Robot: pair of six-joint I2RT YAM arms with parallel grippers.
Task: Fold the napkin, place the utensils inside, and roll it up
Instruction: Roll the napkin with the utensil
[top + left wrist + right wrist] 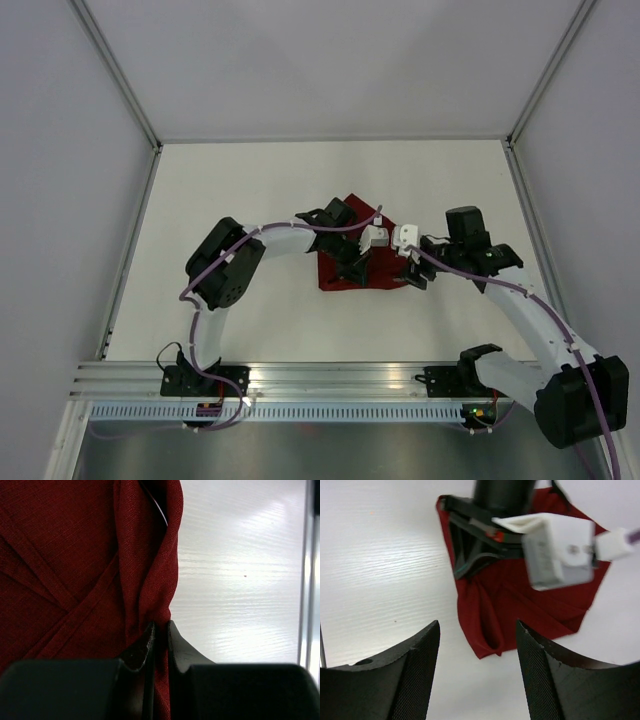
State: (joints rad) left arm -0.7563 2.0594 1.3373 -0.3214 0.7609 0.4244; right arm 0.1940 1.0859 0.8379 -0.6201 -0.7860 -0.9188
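Two grippers, two different states. Left gripper (160,630): jaws nearly together, pinching a raised fold of the napkin (60,555). We only get that from the left wrist view, where maroon cloth runs straight down between the jaws, right at the cloth's edge beside bare table (235,580). That view also shows creases crossing the flat part of the cloth and a thin pale line inside the fold near the top; we cannot tell what it is.

Right gripper (478,625): jaws wide, nothing between them. Its wrist view looks past them at the napkin (530,610) lying rumpled on the table (380,555), one corner pointing toward the camera. The left wrist and its white camera housing (560,550) sit over the far part of the cloth.

From the top view we get the layout the wrist views lack. The napkin (332,278) is mid-table (250,180), with the left gripper (352,262) on it and the right gripper (412,278) just off its right edge.

Pose: the left arm (225,265) rises from its base, elbow out left, forearm sweeping right to the cloth. The right arm (540,330) has its elbow low at far right, forearm reaching up and left.
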